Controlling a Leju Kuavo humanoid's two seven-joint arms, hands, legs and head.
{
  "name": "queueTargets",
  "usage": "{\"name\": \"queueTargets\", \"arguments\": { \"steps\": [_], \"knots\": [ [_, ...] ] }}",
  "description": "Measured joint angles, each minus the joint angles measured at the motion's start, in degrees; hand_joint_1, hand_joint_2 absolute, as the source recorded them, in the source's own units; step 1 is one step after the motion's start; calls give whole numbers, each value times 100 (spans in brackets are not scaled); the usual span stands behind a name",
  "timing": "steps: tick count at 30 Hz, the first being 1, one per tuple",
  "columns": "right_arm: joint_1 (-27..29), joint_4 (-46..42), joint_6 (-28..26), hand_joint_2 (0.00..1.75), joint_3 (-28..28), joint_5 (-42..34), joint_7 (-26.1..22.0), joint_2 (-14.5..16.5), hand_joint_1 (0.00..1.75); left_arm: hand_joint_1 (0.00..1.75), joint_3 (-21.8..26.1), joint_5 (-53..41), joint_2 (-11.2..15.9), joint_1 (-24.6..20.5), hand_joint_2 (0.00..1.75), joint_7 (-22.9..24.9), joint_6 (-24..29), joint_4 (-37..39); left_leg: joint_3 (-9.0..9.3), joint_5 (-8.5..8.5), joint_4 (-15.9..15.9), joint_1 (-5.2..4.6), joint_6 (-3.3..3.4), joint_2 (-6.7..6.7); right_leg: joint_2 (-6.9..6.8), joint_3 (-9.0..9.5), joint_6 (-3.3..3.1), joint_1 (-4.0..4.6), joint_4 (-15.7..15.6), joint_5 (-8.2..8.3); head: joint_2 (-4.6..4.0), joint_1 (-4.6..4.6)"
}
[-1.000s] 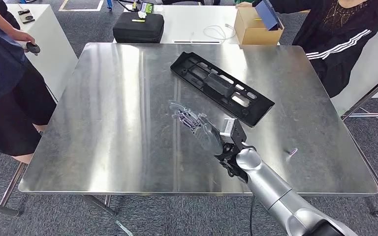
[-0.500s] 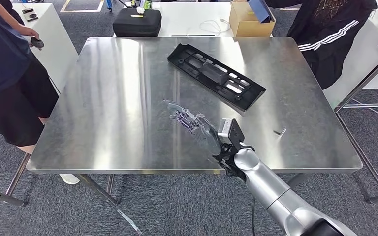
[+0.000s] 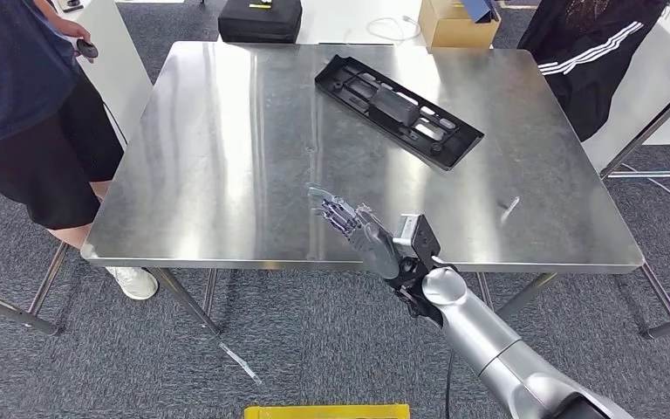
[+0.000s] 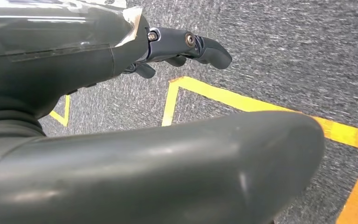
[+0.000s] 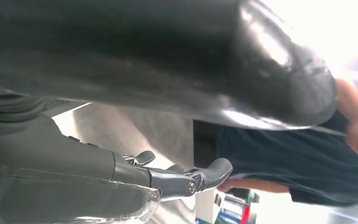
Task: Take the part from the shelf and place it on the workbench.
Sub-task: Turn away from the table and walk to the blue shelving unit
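The part (image 3: 399,111), a long black plastic panel with several cut-outs, lies flat on the steel workbench (image 3: 227,157) toward its far right side. My right hand (image 3: 355,225) hovers over the workbench's near edge, well short of the part, fingers spread and holding nothing. The right wrist view shows the same hand (image 5: 177,179) with its fingers extended above the steel top. My left hand (image 4: 182,46) hangs over grey carpet, fingers out straight and empty.
A person in dark clothes (image 3: 26,105) stands at the workbench's left side. Another in a striped black jacket (image 3: 589,52) stands at the far right. A black case (image 3: 260,17) and a cardboard box (image 3: 458,22) sit on a white table behind. Yellow floor tape (image 4: 261,105) runs below.
The whole picture has shifted: the camera has drawn back and the workbench sits farther away. My right hand has barely moved. The part has stayed put.
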Motion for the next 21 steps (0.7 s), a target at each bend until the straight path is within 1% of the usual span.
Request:
{"name": "queueTargets", "arguments": {
  "steps": [1, 2, 3, 4, 5, 6, 7, 8, 9, 10, 11, 12, 13, 14, 15, 16, 17, 18, 19, 20, 21],
  "knots": [
    [6, 35, -18, 0, -29, -17, -27, -5, 0, 0, 0, 2, -4, 0, 0, -3, 0, 0, -18, 54, -13, 0, -28, 3, 0, 177, -38, 29, -289, -39, 0, -2],
    [24, 90, -29, 0, -66, -36, -58, -13, 0, 0, 0, 3, -10, 1, 0, -6, 0, 0, -30, 115, -37, 1, -59, 6, 1, 255, -74, 55, -449, -74, 0, -1],
    [57, 162, -39, 0, -102, -51, -86, -26, 0, 0, 0, 4, -13, 4, 0, -9, 0, 0, -34, 179, -71, 4, -88, 3, 0, 232, -98, 60, -492, -47, 0, -3],
    [102, 251, -56, 0, -137, -60, -106, -42, 0, 0, 0, 5, -13, 8, 0, -15, 0, 0, -50, 198, -90, 10, -115, -5, -8, 208, -131, 23, -504, 10, 0, -2],
    [166, 356, -91, 0, -180, -63, -119, -60, 0, 0, 0, 5, -14, 14, 0, -19, -1, 0, -81, 124, -53, 11, -145, -15, -17, 178, -171, -7, -524, 69, 0, -5],
    [246, 487, -154, 0, -238, -50, -141, -77, 0, 0, 0, 5, -13, 20, 0, -24, -2, 0, -131, -54, 81, 16, -173, -25, -31, 145, -221, -43, -541, 130, 0, -22],
    [351, 662, -231, 0, -323, -7, -192, -90, 0, 0, 0, 3, -10, 24, 0, -30, -3, 0, -210, -340, 358, 30, -200, -32, -51, 120, -258, -68, -546, 183, 0, -35],
    [480, 863, -305, 0, -429, 53, -268, -103, 0, 0, 1, 1, -9, 28, 0, -33, -5, 0, -295, -644, 741, 40, -228, -36, -69, 66, -282, -57, -541, 229, 0, -52],
    [610, 1063, -362, 0, -539, 120, -356, -117, 0, 0, 1, -3, -9, 30, 0, -36, -6, 0, -369, -866, 1136, 55, -254, -37, -90, 11, -297, -54, -530, 276, 0, -63],
    [730, 1235, -393, 0, -635, 173, -427, -129, 0, 0, 2, -7, -8, 33, 0, -38, -7, 0, -405, -965, 1455, 71, -277, -38, -106, -59, -287, -51, -513, 319, 0, -66],
    [817, 1362, -414, 0, -709, 197, -451, -140, 0, 0, 2, -9, -8, 35, 0, -39, -7, 0, -366, -920, 1598, 90, -298, -37, -111, -140, -276, -54, -484, 362, 0, -68],
    [874, 1461, -445, 0, -775, 203, -426, -145, 0, 0, 2, -17, -8, 35, 0, -39, -11, 0, -233, -784, 1533, 115, -315, -37, -106, -227, -260, -64, -443, 397, 0, -69],
    [919, 1555, -497, 0, -851, 196, -368, -145, 0, 0, 2, -31, -7, 31, 0, -39, -15, 0, -10, -642, 1298, 142, -329, -37, -96, -309, -236, -75, -395, 425, 0, -72],
    [966, 1656, -575, 0, -945, 187, -300, -146, 0, 0, 2, -49, -8, 22, 0, -39, -21, 0, 272, -582, 949, 160, -346, -44, -86, -387, -212, -77, -343, 448, 0, -74],
    [1018, 1775, -695, 0, -1062, 198, -237, -154, 0, 0, 1, -73, -8, 14, 0, -38, -30, 0, 519, -586, 604, 162, -346, -63, -83, -445, -182, -72, -296, 468, 0, -70],
    [1073, 1921, -870, 0, -1186, 242, -184, -165, 0, 0, 1, -98, -6, 9, 0, -36, -35, 0, 684, -633, 348, 151, -340, -81, -86, -483, -140, -63, -264, 496, 0, -64],
    [1124, 2110, -1098, 0, -1308, 317, -113, -178, 0, 0, 1, -116, -4, 8, 0, -30, -35, 0, 762, -695, 201, 127, -327, -100, -92, -515, -89, -57, -251, 531, 0, -59],
    [1172, 2321, -1365, 0, -1416, 412, -2, -194, 0, 0, 0, -136, 0, 10, 0, -23, -32, 0, 755, -704, 151, 105, -294, -111, -96, -534, -34, -57, -248, 570, 0, -53],
    [1229, 2565, -1648, 0, -1515, 506, 157, -215, 0, 0, 0, -152, 4, 14, 0, -16, -25, 0, 719, -681, 126, 99, -240, -107, -97, -561, 18, -68, -242, 587, 0, -50],
    [1298, 2813, -1903, 0, -1606, 583, 369, -245, 0, 0, 0, -167, 7, 15, 0, -11, -17, 0, 676, -641, 101, 93, -166, -105, -89, -612, 36, -77, -192, 526, 0, -50],
    [1380, 3044, -2120, 0, -1689, 639, 634, -281, 0, 0, -1, -182, 12, 16, 0, -9, -12, 0, 614, -580, 78, 92, -83, -102, -77, -684, 21, -82, -53, 370, 0, -34]
  ]
}}
